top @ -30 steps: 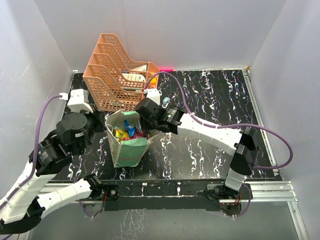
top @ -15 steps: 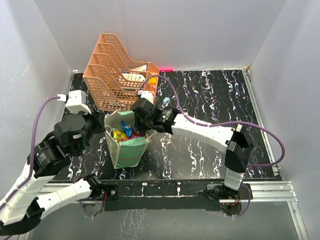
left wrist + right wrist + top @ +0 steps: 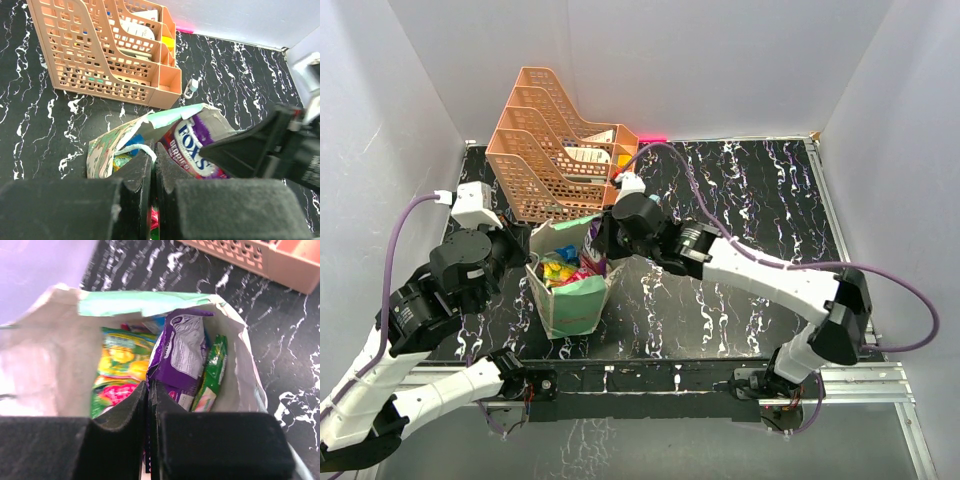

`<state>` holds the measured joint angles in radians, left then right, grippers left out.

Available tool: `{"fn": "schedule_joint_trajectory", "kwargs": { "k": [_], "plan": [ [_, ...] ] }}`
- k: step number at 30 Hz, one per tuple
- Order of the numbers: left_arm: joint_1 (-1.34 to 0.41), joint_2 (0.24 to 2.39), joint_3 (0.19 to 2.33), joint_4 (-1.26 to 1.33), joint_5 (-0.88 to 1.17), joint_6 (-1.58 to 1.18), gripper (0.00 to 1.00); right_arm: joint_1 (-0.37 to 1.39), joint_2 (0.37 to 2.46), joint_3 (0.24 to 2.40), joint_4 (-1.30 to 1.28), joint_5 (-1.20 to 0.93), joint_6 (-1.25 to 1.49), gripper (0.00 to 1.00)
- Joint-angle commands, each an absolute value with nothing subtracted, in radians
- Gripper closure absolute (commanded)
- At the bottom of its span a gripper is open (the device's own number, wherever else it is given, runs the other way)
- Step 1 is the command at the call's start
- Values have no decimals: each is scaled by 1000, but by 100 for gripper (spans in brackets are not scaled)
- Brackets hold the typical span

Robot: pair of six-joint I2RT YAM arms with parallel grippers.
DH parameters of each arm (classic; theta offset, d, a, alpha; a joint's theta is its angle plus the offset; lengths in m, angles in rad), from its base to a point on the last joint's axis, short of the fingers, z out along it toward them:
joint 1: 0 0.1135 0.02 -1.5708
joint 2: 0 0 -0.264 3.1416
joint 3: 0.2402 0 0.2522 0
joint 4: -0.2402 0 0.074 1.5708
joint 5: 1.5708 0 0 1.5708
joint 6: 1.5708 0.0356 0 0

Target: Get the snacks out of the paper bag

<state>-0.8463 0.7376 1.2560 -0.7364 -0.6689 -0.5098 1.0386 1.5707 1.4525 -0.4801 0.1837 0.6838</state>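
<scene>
The mint-green paper bag stands open left of centre. My left gripper is at its left rim; in the left wrist view it is shut on the white string handle. My right gripper reaches into the bag's mouth from the right. In the right wrist view it is shut on the edge of a purple snack packet, which stands up out of the bag. A yellow-green packet and a green packet lie beside it inside the bag.
An orange lattice tray rack stands just behind the bag, holding papers. A small pale bottle lies by the rack's front corner. White walls close in the black marbled table at the left, back and right.
My right arm has risen a little and its gripper has now shut in the bag's mouth on the purple packet. The left arm has hardly moved, and the bag has stayed in place.
</scene>
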Motion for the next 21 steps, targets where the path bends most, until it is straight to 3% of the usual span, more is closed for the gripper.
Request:
{"fn": "schedule_joint_trajectory", "kwargs": {
  "k": [1,14,21],
  "plan": [
    [-847,736,1250,-688,-674,-521,100,1041,1451,1444,-263,159,692,93],
    [-847,751,1249,-683,-666,-534,100,1042,1360,1586,-232,174,610,93],
    [-847,761,1252,-680,-669,-532,100,1041,1298,1682,-271,380,462,93]
  ]
}}
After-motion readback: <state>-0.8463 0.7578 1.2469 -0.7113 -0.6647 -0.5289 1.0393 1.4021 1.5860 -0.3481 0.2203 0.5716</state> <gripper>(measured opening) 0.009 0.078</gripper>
